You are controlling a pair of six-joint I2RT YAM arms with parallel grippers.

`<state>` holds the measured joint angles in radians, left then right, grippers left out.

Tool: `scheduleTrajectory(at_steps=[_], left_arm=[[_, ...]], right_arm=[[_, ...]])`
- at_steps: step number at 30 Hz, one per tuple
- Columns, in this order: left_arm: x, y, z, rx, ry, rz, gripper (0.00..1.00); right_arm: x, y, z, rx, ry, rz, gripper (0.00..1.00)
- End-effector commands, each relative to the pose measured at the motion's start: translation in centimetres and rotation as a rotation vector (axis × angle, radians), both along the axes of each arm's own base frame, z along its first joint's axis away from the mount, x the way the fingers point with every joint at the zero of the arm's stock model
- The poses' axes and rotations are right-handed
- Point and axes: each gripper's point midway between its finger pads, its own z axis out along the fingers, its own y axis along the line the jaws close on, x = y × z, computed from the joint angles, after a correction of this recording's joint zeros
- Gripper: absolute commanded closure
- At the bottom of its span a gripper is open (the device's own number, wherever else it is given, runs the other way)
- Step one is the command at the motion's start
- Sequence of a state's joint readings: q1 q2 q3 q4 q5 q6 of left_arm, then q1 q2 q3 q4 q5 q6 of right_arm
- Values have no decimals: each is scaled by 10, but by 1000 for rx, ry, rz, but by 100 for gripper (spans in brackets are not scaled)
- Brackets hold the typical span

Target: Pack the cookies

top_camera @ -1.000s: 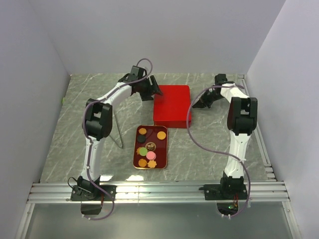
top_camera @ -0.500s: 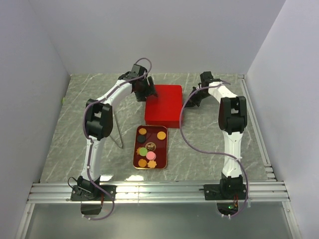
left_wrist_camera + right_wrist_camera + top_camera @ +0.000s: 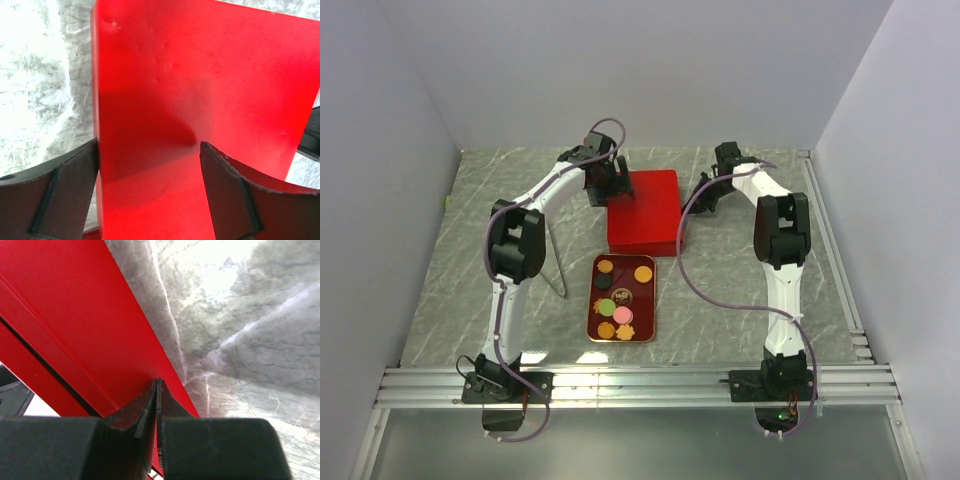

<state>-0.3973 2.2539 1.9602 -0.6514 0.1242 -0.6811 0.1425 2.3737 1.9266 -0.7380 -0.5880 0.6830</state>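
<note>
Red is the flat box lid (image 3: 645, 212), which is lying toward the far middle of the grey marbled surface (image 3: 470, 230), with 1 arm reaching to it from each side. The left hand (image 3: 149, 150) is hovering at the lid's far left corner with its jaws standing apart: 1 finger is sitting at the lid's left edge, the other is hanging over the red top, and nothing is being gripped between them. The right hand (image 3: 157, 385) is pressing its closed fingertips against the lid's right edge; I cannot tell if the thin rim is caught between them. The cookies (image 3: 623, 297), mostly orange with 1 green, 1 pink and some dark ones, are lying in a dark red tray (image 3: 592, 300) just in front of the lid, near the surface's middle.
</note>
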Motion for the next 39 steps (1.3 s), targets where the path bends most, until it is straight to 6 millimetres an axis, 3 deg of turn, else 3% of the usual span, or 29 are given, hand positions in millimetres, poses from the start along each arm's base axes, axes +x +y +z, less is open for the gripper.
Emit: scheduleTrajectory(at_steps=[1,5,6,12,16,17,18,20,22,26,35,39], left_arm=[[-15,-59,69,-183,-110,-137,15],[-19,-64,88,-234,-157,-170,10],[-21,-65,84,-246,-164,-176,5],[-28,-61,93,-254,-167,-170,2],[-27,-55,87,-198,-151,-140,1],[-29,-50,75,-140,-115,-116,0],[-23,-50,86,-125,-134,-104,1],[-25,-45,73,-51,-99,-91,1],[-21,-46,74,-20,-110,-95,1],[-24,-45,43,75,-51,-97,0],[-49,-27,-4,179,81,-96,1],[-51,-11,-10,219,83,-63,1]], right_arm=[[-7,62,31,146,-55,119,92],[-10,65,29,151,-49,127,92],[-9,66,29,153,-52,128,92],[-9,66,30,157,-56,125,92],[-9,67,29,162,-51,126,93],[-8,67,30,161,-56,127,93],[-8,65,31,157,-59,125,93],[-7,66,34,155,-66,125,93],[-8,67,33,154,-63,129,93],[-10,72,31,152,-55,141,94],[-12,75,32,145,-58,151,94],[-14,73,31,139,-52,152,95]])
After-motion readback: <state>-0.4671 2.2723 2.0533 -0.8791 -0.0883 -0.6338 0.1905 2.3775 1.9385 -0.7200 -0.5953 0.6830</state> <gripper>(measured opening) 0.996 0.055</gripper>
